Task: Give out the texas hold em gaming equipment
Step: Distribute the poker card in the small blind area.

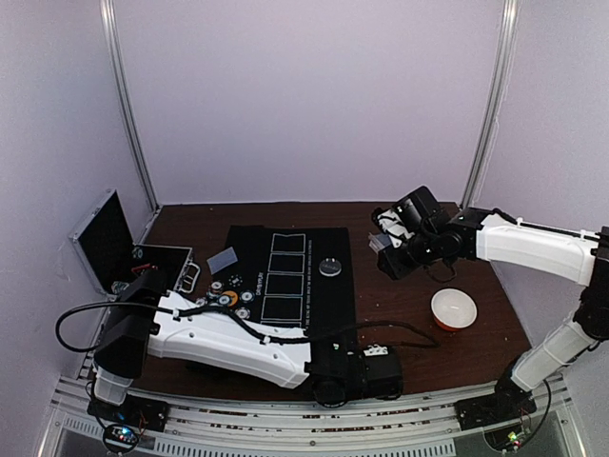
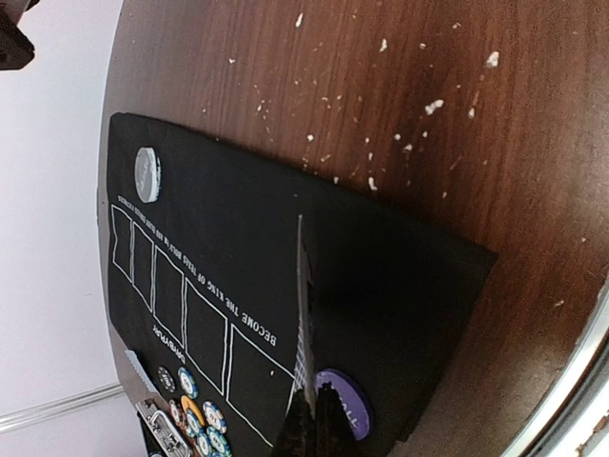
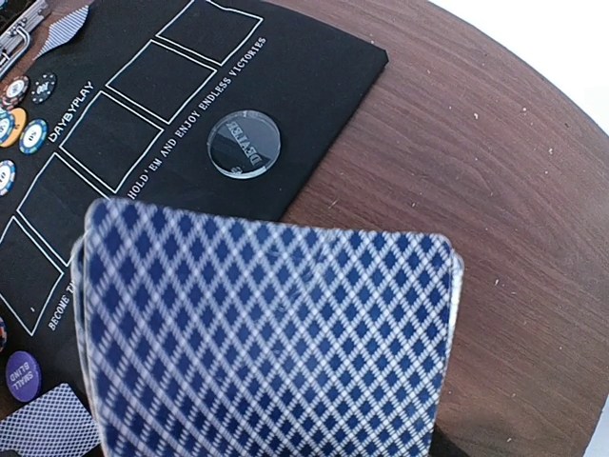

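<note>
The right end effector [image 1: 383,246] is clenched on a pack of cards [image 3: 266,333] with blue diamonds on the backs. It holds the pack up in the air over the brown desk [image 3: 495,190]. The pack fills most of the wrist view, so the fingers are hidden behind it. Just below this end effector and a little to its left, a round dealer disc [image 3: 244,143] lies near the edge of the black mat [image 3: 324,67]. Past the disc are the white boxes drawn on the mat. Farther out on that side sit the little poker chips [image 3: 33,136] and a purple disc [image 3: 23,373]. Back toward this arm's own base, a white bowl [image 1: 454,307] stands on the desk; it is not part of the game. The left end effector [image 2: 306,430] is low at the near side of the mat, well apart from the right one. It is pinched tight on what looks like one thin card [image 2: 302,286], seen from its edge, and the purple disc is just beside its tips. I think the job now is dealing cards out from the pack. To do it well, the right end effector should hold the pack flat and steady, squeezing just enough that no card slides out. The left one should lay its card down flat on the mat, then let go gently, without bumping the purple disc.
</note>
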